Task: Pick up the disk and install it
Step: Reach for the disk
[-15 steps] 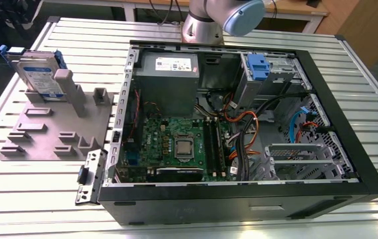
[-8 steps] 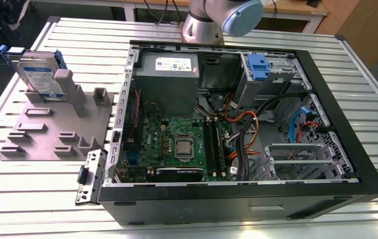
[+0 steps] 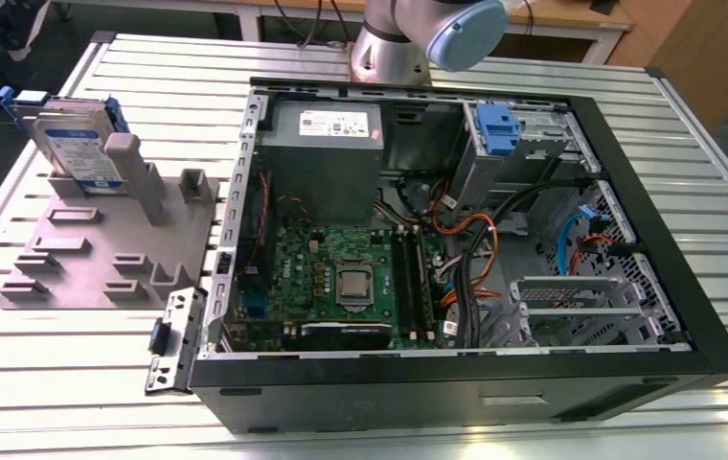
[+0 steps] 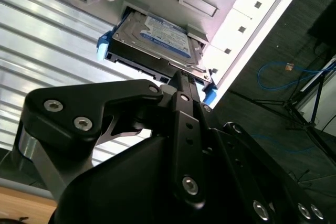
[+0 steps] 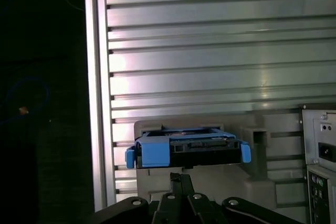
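The disk point(image 3: 73, 144) stands on edge in a slot of the grey fixture point(image 3: 96, 259) at the exterior view's left; it is silver with a white-and-blue label and a blue carrier around it. In both wrist views my gripper point(image 4: 181, 77) point(image 5: 181, 178) is a black linkage whose fingers meet at their tips, holding nothing. It points at the disk point(image 4: 157, 38) point(image 5: 186, 148) and hangs a short way off from it, not touching. The disk's blue end faces the first wrist view.
An open computer case point(image 3: 646, 192) lies on the slatted metal table point(image 3: 57, 383), motherboard up. Inside are a grey power supply point(image 3: 323, 144) and, beside it, a drive bay with a blue-tabbed carrier point(image 3: 497, 129). Cables cross the case's middle. The arm's base point(image 3: 390, 48) stands behind it.
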`<state>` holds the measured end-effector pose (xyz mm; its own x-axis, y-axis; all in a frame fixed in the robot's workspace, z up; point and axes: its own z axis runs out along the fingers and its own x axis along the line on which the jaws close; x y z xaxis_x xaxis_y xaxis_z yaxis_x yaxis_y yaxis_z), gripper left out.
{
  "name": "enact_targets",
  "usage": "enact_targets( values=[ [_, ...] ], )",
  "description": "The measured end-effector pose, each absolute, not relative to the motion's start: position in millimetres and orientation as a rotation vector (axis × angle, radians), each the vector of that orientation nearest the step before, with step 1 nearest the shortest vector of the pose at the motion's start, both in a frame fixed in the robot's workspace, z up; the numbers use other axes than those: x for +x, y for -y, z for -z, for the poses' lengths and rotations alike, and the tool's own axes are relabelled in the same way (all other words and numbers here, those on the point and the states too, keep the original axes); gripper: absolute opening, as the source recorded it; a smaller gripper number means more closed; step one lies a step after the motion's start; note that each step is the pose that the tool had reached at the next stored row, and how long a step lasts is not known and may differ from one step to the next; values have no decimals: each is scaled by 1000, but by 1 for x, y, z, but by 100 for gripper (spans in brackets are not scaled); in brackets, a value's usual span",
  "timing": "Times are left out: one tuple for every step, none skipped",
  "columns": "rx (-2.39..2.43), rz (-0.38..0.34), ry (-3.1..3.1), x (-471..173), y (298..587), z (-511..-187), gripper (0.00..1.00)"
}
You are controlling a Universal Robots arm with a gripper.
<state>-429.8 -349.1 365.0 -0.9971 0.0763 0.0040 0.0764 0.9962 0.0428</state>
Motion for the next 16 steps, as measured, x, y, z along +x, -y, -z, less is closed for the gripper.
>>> enact_targets(
  values=[
    [-120,68,3136,-430,349,-364,11],
    [-120,67,3136,-430,349,-364,11],
    [-120,67,3136,-430,349,-363,11],
    [-120,67,3136,-430,349,-363,11],
    [-120,67,3136,-431,349,-362,11],
    [-120,67,3136,-431,349,-362,11],
    [-120,67,3136,-432,348,-362,11],
    [-120,67,3136,-433,347,-361,11],
    [-120,67,3136,-434,347,-361,11],
    [-120,67,3136,-435,346,-360,11],
    [-120,67,3136,-436,345,-360,11],
    [-120,67,3136,-437,344,-359,11],
    [-120,67,3136,-439,343,-359,11],
    [-120,67,3136,-440,343,-359,11],
    [-120,67,3136,-440,343,-359,11],
    [-120,67,3136,-440,343,-359,11]
  ],
)
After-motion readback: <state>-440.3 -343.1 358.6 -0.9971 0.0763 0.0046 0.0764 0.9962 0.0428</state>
